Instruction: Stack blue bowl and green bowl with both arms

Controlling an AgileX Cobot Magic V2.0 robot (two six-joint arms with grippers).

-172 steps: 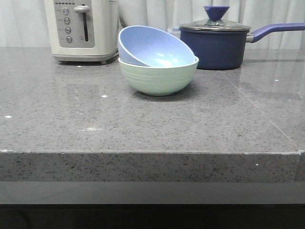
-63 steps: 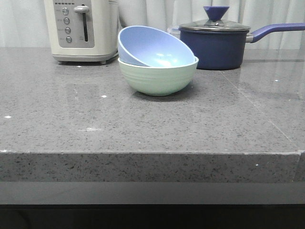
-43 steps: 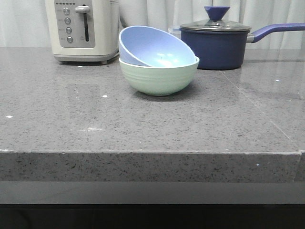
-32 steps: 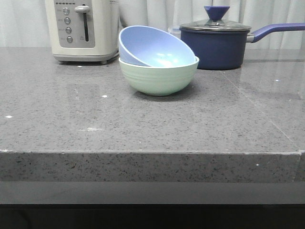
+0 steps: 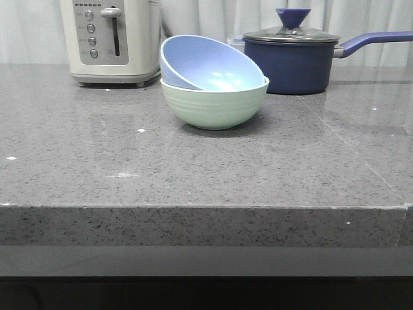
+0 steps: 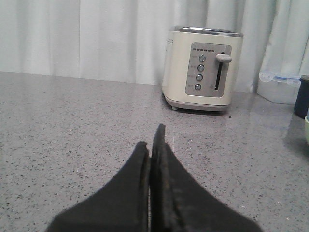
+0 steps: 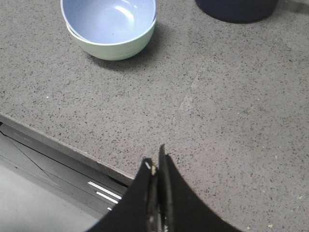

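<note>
The blue bowl (image 5: 206, 62) sits tilted inside the green bowl (image 5: 213, 106) on the grey stone counter (image 5: 193, 168), its rim raised at the back left. Both also show in the right wrist view, blue bowl (image 7: 108, 19) inside green bowl (image 7: 118, 47). My right gripper (image 7: 155, 158) is shut and empty, above the counter's front edge, well away from the bowls. My left gripper (image 6: 150, 137) is shut and empty, low over the counter, facing the toaster. Neither arm shows in the front view.
A cream toaster (image 5: 111, 40) stands at the back left, also in the left wrist view (image 6: 202, 68). A dark navy saucepan (image 5: 293, 61) with a lid and long handle stands behind the bowls on the right. The counter's front edge (image 5: 193, 208) drops off.
</note>
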